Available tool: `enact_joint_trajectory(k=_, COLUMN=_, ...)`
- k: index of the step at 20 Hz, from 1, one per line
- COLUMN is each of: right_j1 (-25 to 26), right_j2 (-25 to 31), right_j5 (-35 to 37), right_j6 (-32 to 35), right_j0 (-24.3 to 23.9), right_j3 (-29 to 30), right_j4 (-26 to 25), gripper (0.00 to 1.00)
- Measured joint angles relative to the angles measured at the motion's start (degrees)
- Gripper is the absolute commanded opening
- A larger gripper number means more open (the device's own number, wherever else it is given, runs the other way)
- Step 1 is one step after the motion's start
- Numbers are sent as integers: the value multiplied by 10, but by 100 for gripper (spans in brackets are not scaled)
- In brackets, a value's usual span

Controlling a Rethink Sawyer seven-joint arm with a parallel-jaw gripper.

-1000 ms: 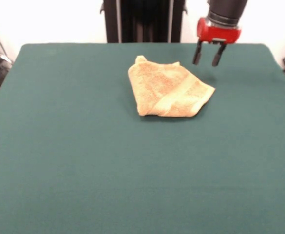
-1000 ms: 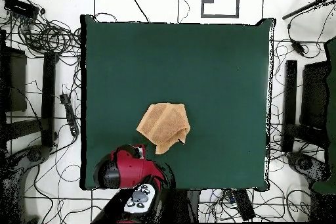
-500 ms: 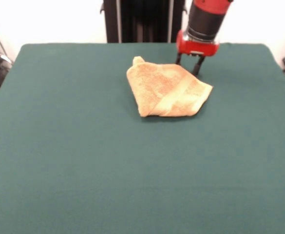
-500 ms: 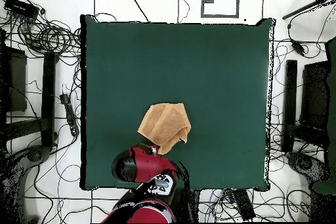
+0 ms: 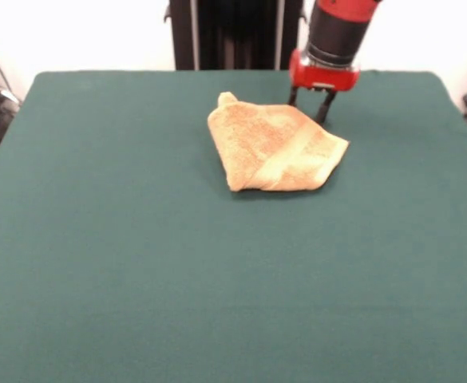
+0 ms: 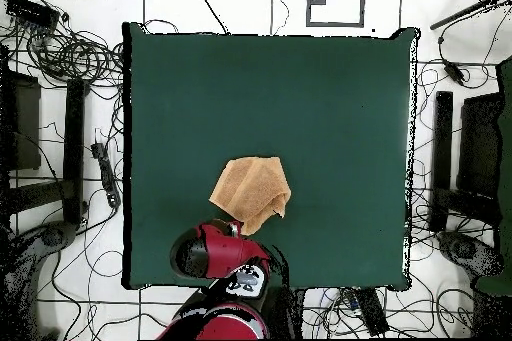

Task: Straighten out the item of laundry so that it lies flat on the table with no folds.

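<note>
The item of laundry (image 5: 275,148) is an orange-tan towel lying folded over itself in a rough diamond, with a lighter border band crossing its front right part. It rests on the green table (image 5: 137,263) a little right of centre, towards the far side. My gripper (image 5: 308,105) is open, with its two dark fingers down at the towel's far right edge. In the overhead view the towel (image 6: 251,192) lies near the table's (image 6: 330,107) bottom edge, and the arm's red wrist (image 6: 215,255) covers the gripper just below it.
Cables and black stands (image 6: 75,147) surround the table on the floor. The dark pedestal column (image 5: 235,33) rises behind the far edge. Wide green cloth stretches to the left of the towel and in front of it.
Since a second ago the gripper has moved left and down from above the table's far right to the towel's far edge. It has held still over the last half second.
</note>
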Motion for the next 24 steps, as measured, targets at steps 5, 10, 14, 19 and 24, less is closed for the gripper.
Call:
enact_joint_trajectory(k=5, right_j1=-11, right_j2=19, right_j5=14, right_j6=0, right_j0=-29, right_j3=0, right_j4=0, gripper=100)
enact_joint_trajectory(k=10, right_j1=-39, right_j2=39, right_j5=37, right_j6=0, right_j0=-65, right_j3=0, right_j4=0, gripper=100)
enact_joint_trajectory(k=14, right_j1=-65, right_j2=48, right_j5=58, right_j6=0, right_j0=-86, right_j3=-1, right_j4=0, gripper=100)
enact_joint_trajectory(k=19, right_j1=-97, right_j2=49, right_j5=84, right_j6=0, right_j0=-97, right_j3=-5, right_j4=0, gripper=100)
enact_joint_trajectory(k=24, right_j1=-125, right_j2=50, right_j5=99, right_j6=0, right_j0=-96, right_j3=-7, right_j4=0, gripper=100)
